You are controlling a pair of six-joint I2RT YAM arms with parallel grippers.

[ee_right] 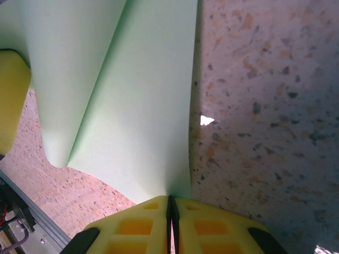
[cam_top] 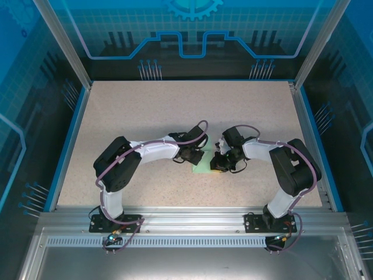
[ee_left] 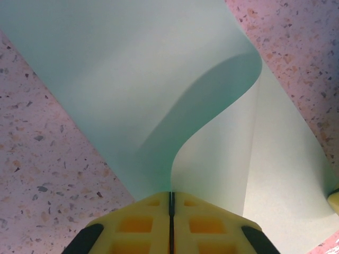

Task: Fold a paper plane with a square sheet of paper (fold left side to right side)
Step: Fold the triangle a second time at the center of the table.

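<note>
Square sheet of paper (cam_top: 203,165) sits mid-table, toward the near side of the speckled table (cam_top: 175,105), caught between both wrists. The left gripper (ee_left: 171,198) has its yellow fingers pressed together on a paper edge, and the right gripper (ee_right: 170,201) is likewise pinching an edge. Top view gives just a small green patch under the wrists; left wrist view shows the sheet bowed up in an S-curl over a flatter layer; right wrist view adds the table's metal rail (ee_right: 37,227) at lower left.
</note>
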